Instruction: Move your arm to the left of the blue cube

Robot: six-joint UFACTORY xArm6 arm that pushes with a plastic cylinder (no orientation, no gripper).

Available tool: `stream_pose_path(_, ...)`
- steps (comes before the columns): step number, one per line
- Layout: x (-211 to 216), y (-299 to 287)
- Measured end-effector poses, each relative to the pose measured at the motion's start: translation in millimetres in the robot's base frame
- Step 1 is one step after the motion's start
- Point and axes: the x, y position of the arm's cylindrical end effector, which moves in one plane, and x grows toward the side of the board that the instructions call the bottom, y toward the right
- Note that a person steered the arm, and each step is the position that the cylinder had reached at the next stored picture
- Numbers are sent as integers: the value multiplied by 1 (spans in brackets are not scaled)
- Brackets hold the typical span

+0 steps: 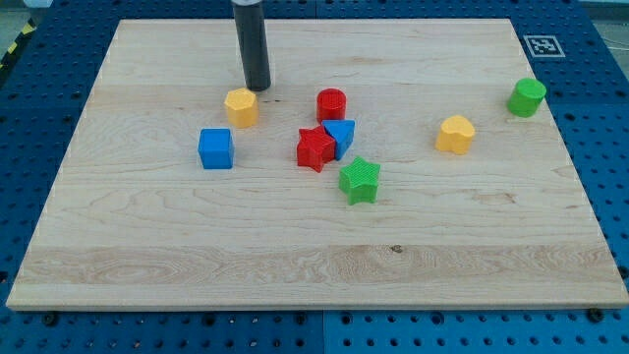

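Blue cube (215, 148) sits left of centre on the tabletop (147, 265), standing alone; bare wood on its left side all the way to the board's edge.

Nearest neighbour: yellow block (242, 106), up and to the right of the cube, a small gap between them. Further right, a cluster: red star (314, 149) touching a blue block (340, 137), red cylinder (331, 102) just above them, green star (360, 180) just below.

Rod's tip (257, 87) rests near the view's top, just beside the yellow block's upper right. The cube lies below and slightly left of the tip.

Judgement: the tip must travel down and leftward, skirting the yellow block, to end on the cube's left.

No gripper on this arm, only the rod; it holds nothing, and whether it touches the yellow block cannot be told.
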Motion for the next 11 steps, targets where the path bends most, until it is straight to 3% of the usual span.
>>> stream_pose_path(1, -12, -13)
stream_pose_path(2, 10, -32)
stream_pose_path(6, 208, -81)
stream_pose_path(8, 213, -81)
stream_pose_path(10, 167, -81)
stream_pose_path(11, 170, -81)
